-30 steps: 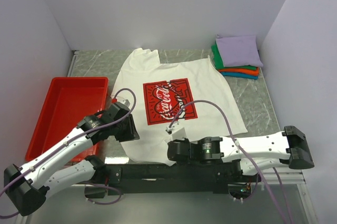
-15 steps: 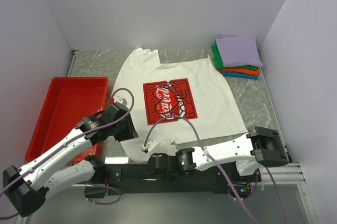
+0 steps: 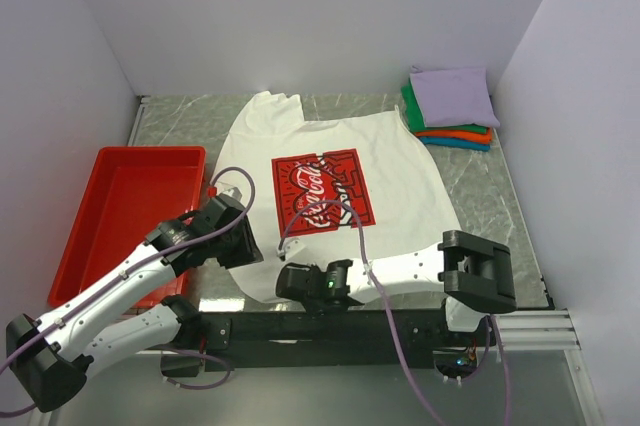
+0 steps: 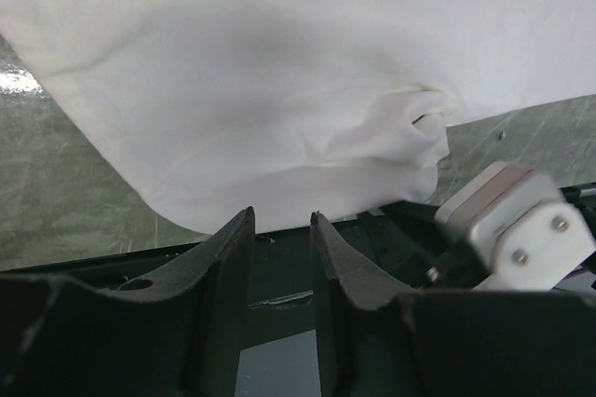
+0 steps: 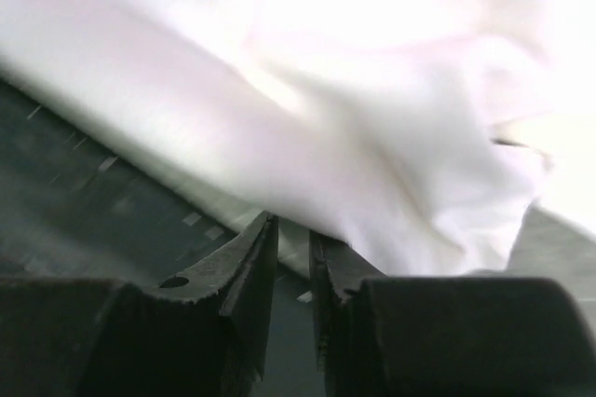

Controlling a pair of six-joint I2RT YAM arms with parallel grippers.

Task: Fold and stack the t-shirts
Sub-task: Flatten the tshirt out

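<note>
The white t-shirt with the red Coca-Cola print lies spread flat mid-table. Lavender, green, orange and teal t-shirts sit folded in a stack at the back right. My left gripper is at the shirt's near-left hem. In the left wrist view it is narrowly open and empty, just short of the hem. My right gripper is low at the near hem beside it. In the right wrist view it has a narrow gap, with white cloth lapping over the right finger.
A red plastic tray stands at the left, next to my left arm. The black arm mount runs along the near table edge. Walls close in the back and both sides.
My right arm has swung left along the shirt's near hem, from below the print to the near-left part. The left arm and the shirt have stayed in place.
</note>
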